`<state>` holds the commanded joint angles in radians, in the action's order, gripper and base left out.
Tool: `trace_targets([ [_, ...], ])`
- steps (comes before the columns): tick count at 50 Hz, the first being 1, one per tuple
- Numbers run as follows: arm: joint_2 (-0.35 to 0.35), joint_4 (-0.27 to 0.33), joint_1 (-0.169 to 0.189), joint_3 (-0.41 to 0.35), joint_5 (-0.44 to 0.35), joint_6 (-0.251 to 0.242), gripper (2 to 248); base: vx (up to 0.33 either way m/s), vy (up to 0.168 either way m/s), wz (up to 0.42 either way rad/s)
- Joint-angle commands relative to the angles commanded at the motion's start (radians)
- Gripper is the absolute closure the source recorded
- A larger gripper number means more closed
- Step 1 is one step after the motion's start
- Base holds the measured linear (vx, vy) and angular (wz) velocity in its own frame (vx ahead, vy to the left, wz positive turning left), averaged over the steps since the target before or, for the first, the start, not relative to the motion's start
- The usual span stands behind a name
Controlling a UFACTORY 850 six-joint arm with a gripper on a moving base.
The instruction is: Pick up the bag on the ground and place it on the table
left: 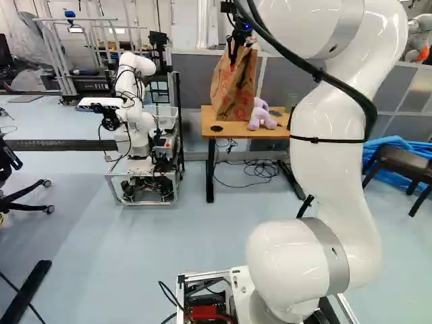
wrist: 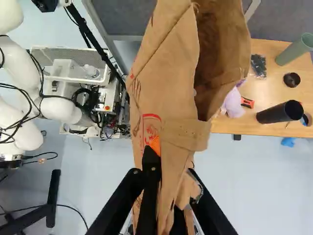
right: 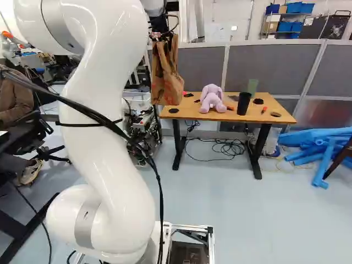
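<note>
Presently, bag: the brown paper bag (left: 233, 84) is held aloft by its top at the left end of the bench (right: 192, 113); whether its base is met by the wood cannot be told.
Hand: the bag's gathered paper is pinched between the two fingers of the hand (wrist: 171, 166), and one orange pad is seen pressed to it.
Paper: creased, thin and soft-walled; the load is judged light, though what is carried inside is not shown. It may be crumpled or torn if dragged over an edge, and some swing is to be expected.
Hold: the bag is best taken at the gathered top, near the folded band (wrist: 186, 134), where several layers seem to be doubled; a thin side panel is better avoided.
Long axis: near upright in both base views, the base pointed down and the narrow top up to the hand, with a slight lean.
Open fold: a gape is shown in the wrist view, turned toward the bench side.
Toy: the plush toy (right: 212, 99) is seated just beside the spot that seems meant, and might be nudged; the black cup (right: 243, 103) is stood beyond it.
Next: the base should be brought down flat on the wood before the paper is let go.
</note>
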<state>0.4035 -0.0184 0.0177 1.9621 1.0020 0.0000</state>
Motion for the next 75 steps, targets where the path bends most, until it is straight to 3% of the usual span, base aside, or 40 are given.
trace_targets([
  [23,0.000,0.000,0.000,0.000,0.000,0.000,229,0.167,0.004,0.006],
  [57,0.010,0.000,0.000,0.012,0.000,0.000,229,0.021,0.001,0.000],
  [75,0.070,0.000,0.010,0.089,0.000,0.000,229,0.000,0.000,0.000],
])
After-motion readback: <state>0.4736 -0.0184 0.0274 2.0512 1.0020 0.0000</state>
